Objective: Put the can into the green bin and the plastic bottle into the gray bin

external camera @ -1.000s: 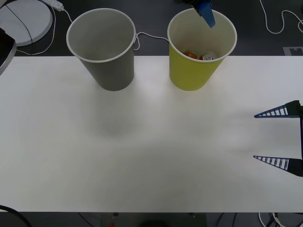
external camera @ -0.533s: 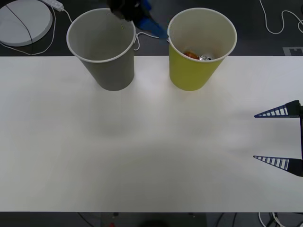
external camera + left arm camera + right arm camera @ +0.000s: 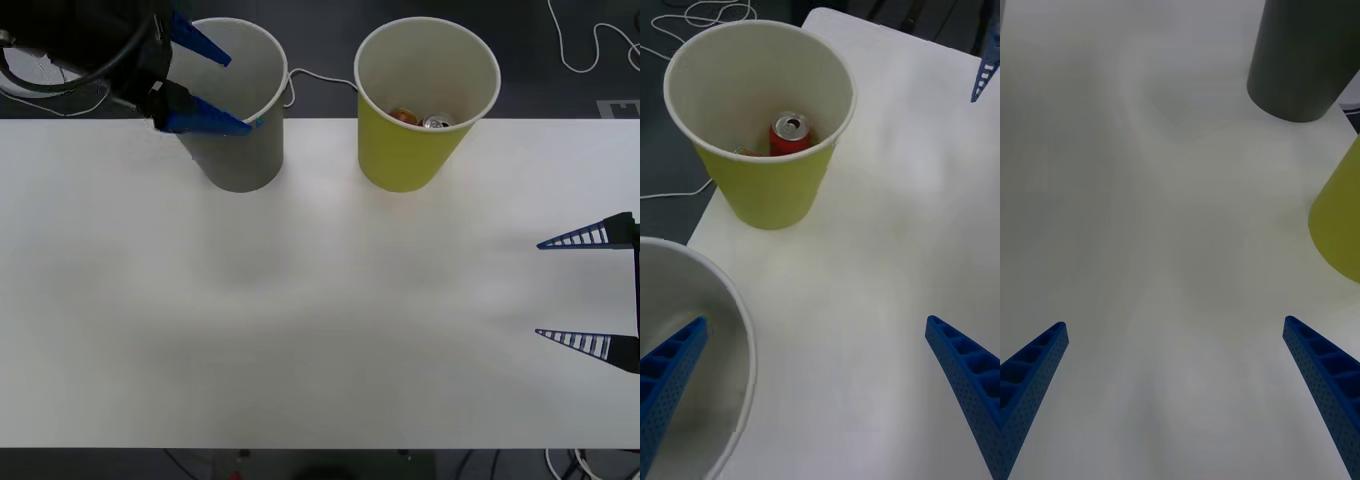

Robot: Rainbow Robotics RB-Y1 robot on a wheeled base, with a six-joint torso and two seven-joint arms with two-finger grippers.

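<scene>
The red can (image 3: 788, 133) stands upright inside the green bin (image 3: 405, 160), its silver top (image 3: 437, 122) showing. To the green bin's left stands the gray bin (image 3: 240, 160), whose white rim (image 3: 736, 330) is close under my left wrist camera. My left gripper (image 3: 215, 82) hangs open over the gray bin's left rim, holding nothing. My right gripper (image 3: 540, 289) rests open and empty low at the table's right edge, well away from both bins (image 3: 1300, 60) (image 3: 1341, 217). The plastic bottle is out of view.
An orange item (image 3: 403, 116) lies beside the can in the green bin. White cables (image 3: 590, 50) run over the dark floor behind the white table (image 3: 320, 320). A far blue finger (image 3: 983, 75) of my right gripper shows in the left wrist view.
My left gripper has swung left from above the green bin, past the gap between the bins, to the gray bin's left rim. The right arm has not moved.
</scene>
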